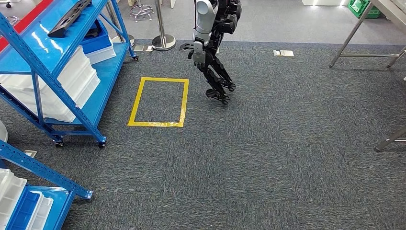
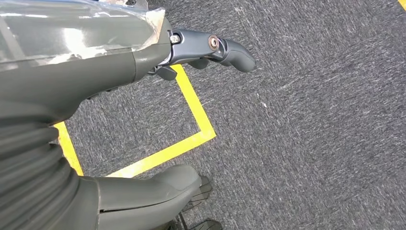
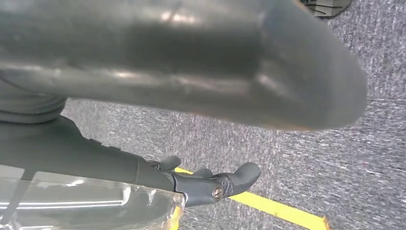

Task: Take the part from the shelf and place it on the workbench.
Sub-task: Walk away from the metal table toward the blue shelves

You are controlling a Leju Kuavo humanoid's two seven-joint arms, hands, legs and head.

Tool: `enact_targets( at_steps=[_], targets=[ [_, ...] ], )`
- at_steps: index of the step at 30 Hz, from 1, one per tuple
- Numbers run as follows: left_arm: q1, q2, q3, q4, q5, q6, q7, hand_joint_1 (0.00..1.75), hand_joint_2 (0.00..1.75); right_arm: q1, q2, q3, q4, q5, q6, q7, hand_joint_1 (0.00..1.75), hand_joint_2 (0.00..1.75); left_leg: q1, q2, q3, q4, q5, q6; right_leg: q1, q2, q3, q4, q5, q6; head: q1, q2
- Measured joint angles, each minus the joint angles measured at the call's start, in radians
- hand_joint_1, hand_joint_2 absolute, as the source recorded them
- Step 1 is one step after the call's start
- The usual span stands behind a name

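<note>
Grey carpet (image 1: 268,158) all across the floor in the head view. At its left edge you've got a blue rack (image 1: 107,62) on castors, white bins (image 1: 72,81) stacked on its lower shelf. The dark part (image 1: 69,19) lies on the upper shelf, near the far left corner of the carpet, untouched. Beside the rack, a yellow tape rectangle (image 1: 136,103) is marked on the floor. Just past it stands a humanoid robot figure (image 1: 206,33), silver on top, black below. The surface (image 1: 390,12) sits at the far right corner on metal legs, well apart from the rack. A second blue rack (image 1: 38,167) pokes in at the near left.

Over to the left wrist view: your left hand (image 2: 95,81) hangs above the carpet, right over one corner of the yellow tape. Its fingers (image 2: 237,53) reach out, thumb well apart from them, wide, and there's only floor in the gap.

Right wrist view now: your right hand (image 3: 95,158) also hangs over carpet and a strip of yellow tape. The thumb is a big blur up close, the fingers (image 3: 239,175) are stretched out apart from it, wide, nothing held.
</note>
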Motion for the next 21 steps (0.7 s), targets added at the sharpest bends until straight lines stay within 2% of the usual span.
enact_targets(
  at_steps=[11, 21],
  targets=[
    [0.007, -0.005, 0.004, 0.000, 0.027, 0.016, -0.029, 0.00, 1.75, 0.003, 0.002, 0.001, 0.000, 0.023, 0.001, -0.003, 0.00, 0.00, 0.000, 0.000, 0.000, 0.000, 0.000, 0.000, 0.000, 0.000, 0.001, 0.000, 0.000, 0.000, 0.000, 0.000],
    [0.034, 0.011, 0.054, 0.000, 0.089, 0.026, -0.039, 0.00, 1.75, -0.007, 0.021, 0.052, 0.000, 0.083, -0.010, -0.012, 0.00, 0.00, 0.000, 0.000, 0.000, 0.000, 0.000, 0.000, 0.000, 0.000, 0.001, 0.000, 0.000, 0.000, 0.000, 0.000]
  ],
)
